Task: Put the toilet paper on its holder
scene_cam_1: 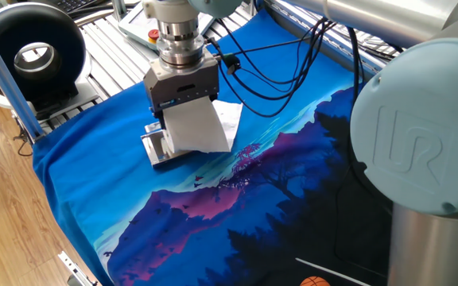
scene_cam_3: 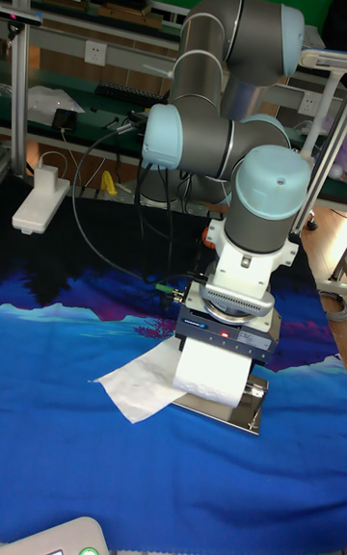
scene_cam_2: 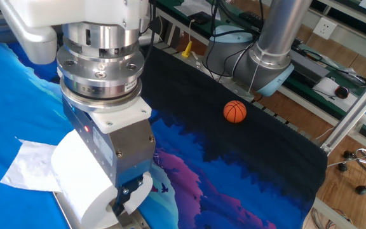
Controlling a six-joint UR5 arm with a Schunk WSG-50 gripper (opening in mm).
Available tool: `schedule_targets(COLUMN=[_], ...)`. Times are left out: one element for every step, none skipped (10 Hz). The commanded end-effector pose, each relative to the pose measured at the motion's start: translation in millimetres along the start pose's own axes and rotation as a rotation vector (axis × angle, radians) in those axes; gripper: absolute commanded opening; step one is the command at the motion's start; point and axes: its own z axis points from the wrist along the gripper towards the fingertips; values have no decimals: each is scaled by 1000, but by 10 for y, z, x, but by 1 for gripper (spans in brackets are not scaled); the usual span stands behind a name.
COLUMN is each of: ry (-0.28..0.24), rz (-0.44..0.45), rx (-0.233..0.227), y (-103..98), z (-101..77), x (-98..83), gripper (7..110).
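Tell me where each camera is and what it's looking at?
One fixed view: high, behind the arm's grey base, looking down at the gripper holding the toilet paper over the holder.
The other fixed view: very near the gripper, looking across the blue cloth toward a basketball.
Tall fixed view: in front, facing the whole arm.
All three share the toilet paper and gripper.
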Motion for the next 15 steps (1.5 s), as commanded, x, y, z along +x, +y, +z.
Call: schedule_targets(ry=[1, 1, 4, 6, 7, 6, 6, 4, -1, -3, -1, 1, 1, 0, 0], rz=[9, 15, 26, 30, 32, 37, 38, 36, 35, 39, 39, 28, 21, 6, -12], rx=[-10, -10, -20, -21, -21, -18, -18, -20, -18, -17, -26, -27, -26, -19, -17], y=[8, 29, 85, 116, 148, 175, 201, 215, 222, 213, 189, 172, 168, 152, 145], z=[9, 16, 8, -6, -13, -11, -6, 2, 20, 29, 35, 34, 34, 35, 35], x=[18, 45, 70, 84, 100, 103, 114, 121, 120, 101, 84, 81, 80, 80, 78], gripper=[7, 7, 7, 7, 7, 7, 7, 7, 7, 7, 7, 7, 7, 7, 7])
